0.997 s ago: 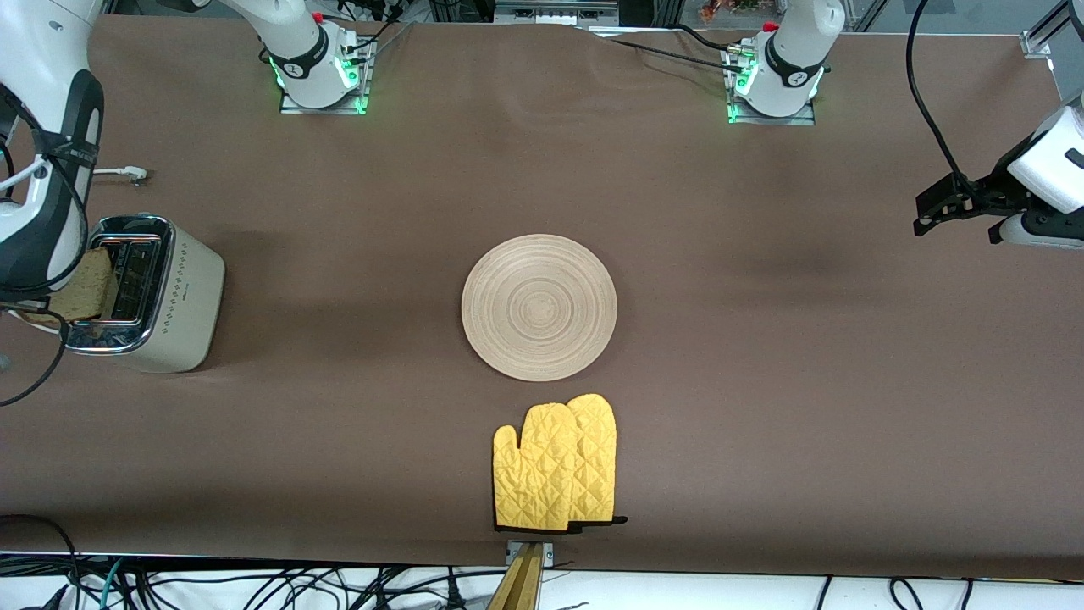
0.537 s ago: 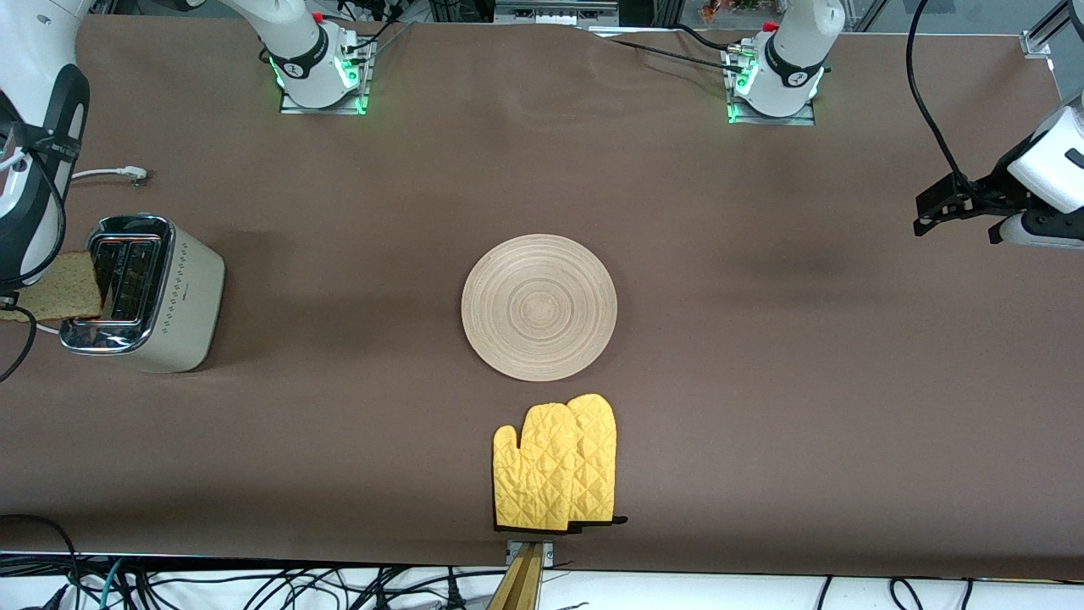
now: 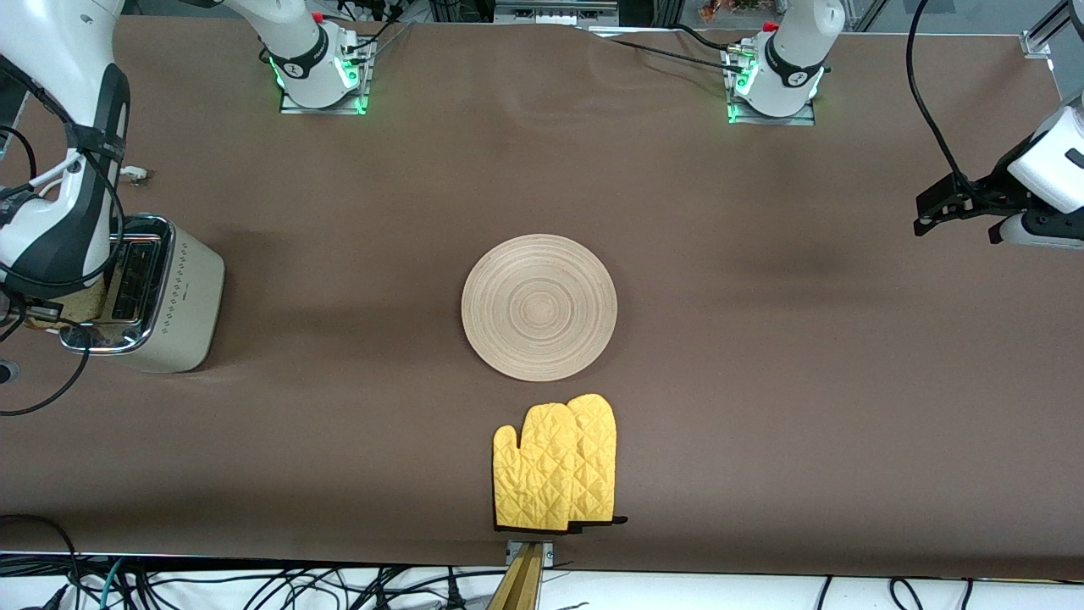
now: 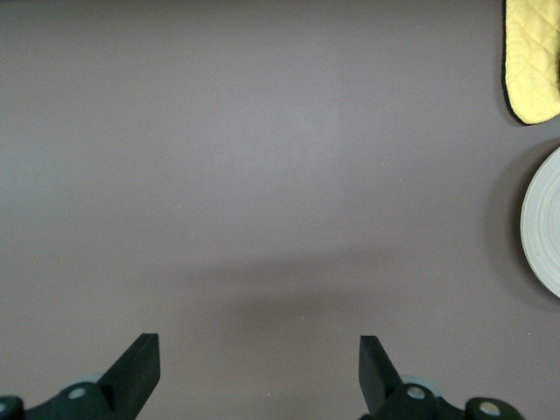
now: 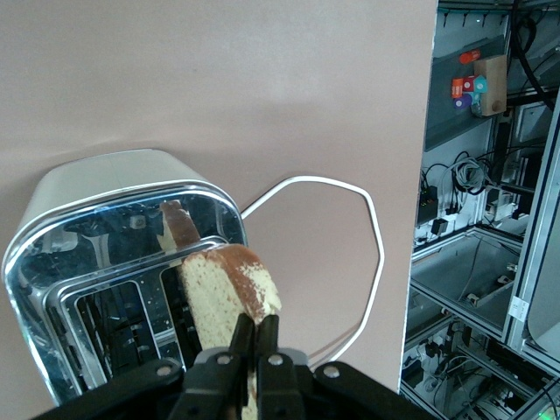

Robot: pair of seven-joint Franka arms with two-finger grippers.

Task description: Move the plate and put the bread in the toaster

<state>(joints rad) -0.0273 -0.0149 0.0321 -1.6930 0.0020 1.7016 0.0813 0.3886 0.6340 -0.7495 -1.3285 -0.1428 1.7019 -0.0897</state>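
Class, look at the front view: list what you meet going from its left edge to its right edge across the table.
Right hand holding the bread → toaster → plate → left hand, waiting over the table's end.

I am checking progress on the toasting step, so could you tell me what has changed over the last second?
The right gripper, shut on the bread, edged slightly away from the toaster and then came back over its chrome top. The left gripper waits open over bare table. The plate and yellow oven mitts stayed put.

Cream dotted toaster; beige ringed plate; yellow quilted mitts.
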